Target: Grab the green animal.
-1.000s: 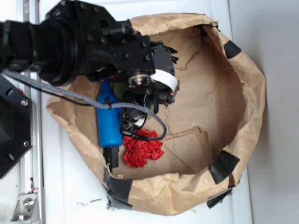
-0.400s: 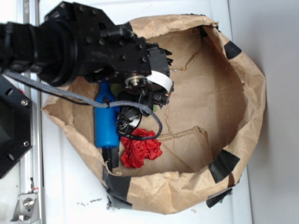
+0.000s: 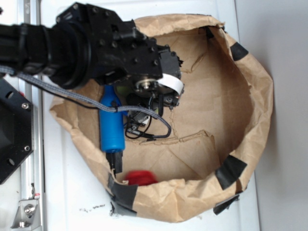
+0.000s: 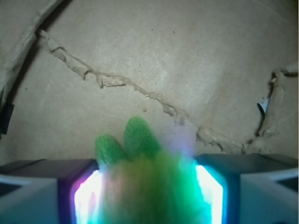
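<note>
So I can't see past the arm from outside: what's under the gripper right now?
The green animal sits between the gripper fingers, with brown paper below. The exterior view shows little of the toy; the arm covers the rest.

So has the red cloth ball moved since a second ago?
Yes. The red cloth ball has gone from beside the blue bottle's base down to the paper bag's taped lower rim, towards the bottom of the exterior view.

A bulky black arm studded with small screws — a grey braided cable loops beneath its silver hub — and the pincer has grey-blue pads.
</note>
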`<state>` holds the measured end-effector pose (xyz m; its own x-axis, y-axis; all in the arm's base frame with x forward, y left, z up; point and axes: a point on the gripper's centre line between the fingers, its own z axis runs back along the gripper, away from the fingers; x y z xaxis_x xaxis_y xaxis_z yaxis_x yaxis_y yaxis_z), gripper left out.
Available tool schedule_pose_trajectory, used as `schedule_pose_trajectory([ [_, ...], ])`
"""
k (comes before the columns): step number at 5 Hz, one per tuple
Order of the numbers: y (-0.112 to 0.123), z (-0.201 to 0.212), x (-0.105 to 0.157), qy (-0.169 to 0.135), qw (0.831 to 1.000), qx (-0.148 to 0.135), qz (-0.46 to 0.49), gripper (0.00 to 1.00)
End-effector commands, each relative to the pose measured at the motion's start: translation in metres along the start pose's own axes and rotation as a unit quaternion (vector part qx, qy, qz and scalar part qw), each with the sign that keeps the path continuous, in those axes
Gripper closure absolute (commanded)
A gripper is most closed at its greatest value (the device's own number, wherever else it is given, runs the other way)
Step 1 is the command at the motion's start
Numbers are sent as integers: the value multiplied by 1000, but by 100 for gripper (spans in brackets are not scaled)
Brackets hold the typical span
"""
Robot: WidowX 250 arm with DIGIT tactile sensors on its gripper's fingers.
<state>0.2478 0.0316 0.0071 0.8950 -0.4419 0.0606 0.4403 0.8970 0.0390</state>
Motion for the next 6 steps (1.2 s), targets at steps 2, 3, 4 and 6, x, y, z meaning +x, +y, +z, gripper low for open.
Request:
schedule_pose_trajectory([
  [2,8,10,4,2,1000,-7,19,100],
  [3,11,59,15,-17,998,-6,54,100],
  [4,11,109,33,-33,992,-8,119,100],
  [6,3,175,70,-23,976,4,218,100],
])
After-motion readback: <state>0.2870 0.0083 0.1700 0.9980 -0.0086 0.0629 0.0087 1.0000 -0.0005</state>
